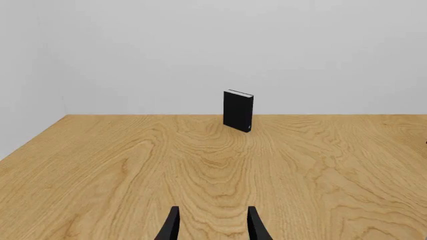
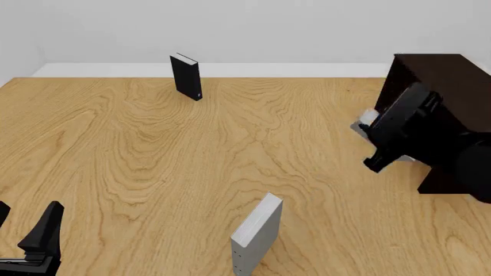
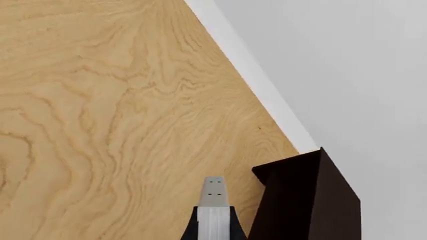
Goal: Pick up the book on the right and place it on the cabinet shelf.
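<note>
My right gripper is shut on the light grey book, which is mostly hidden behind the arm. It holds the book just left of the dark brown cabinet. In the right wrist view the book sticks out between the two dark fingers, right beside the cabinet's near corner. I cannot tell whether book and cabinet touch. My left gripper is open and empty at the table's front left. It also shows in the left wrist view.
A black book stands upright at the back of the table, also in the left wrist view. Another grey book stands on edge at the front middle. A white wall runs behind the wooden table.
</note>
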You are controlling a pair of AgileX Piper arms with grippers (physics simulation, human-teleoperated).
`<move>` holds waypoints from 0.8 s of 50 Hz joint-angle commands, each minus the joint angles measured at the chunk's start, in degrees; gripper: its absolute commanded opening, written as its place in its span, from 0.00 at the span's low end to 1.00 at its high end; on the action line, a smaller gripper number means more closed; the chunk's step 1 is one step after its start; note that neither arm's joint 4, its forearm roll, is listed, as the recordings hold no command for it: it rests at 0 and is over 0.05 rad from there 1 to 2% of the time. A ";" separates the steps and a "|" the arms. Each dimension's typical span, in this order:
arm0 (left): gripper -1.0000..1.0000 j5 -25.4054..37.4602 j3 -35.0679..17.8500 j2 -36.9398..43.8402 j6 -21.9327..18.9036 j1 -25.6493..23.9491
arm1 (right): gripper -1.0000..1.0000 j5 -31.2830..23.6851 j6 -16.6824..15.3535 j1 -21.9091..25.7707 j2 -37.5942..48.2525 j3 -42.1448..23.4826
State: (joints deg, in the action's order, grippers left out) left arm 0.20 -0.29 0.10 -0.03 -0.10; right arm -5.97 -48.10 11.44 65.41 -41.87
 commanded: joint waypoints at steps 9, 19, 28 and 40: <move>1.00 0.00 0.00 0.00 0.04 0.01 | 0.00 19.81 -19.43 0.53 0.56 13.28; 1.00 0.00 0.00 0.00 0.02 0.00 | 0.00 26.37 -25.88 1.18 3.50 16.01; 1.00 0.00 0.00 0.00 -0.02 -0.01 | 0.00 30.45 -29.50 0.69 5.72 16.23; 1.00 0.00 0.00 0.00 -0.02 -0.01 | 0.00 38.24 -32.14 1.01 11.97 16.03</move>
State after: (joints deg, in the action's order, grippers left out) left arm 0.20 -0.29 0.10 -0.02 -0.10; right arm 26.27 -78.69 12.29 73.66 -25.19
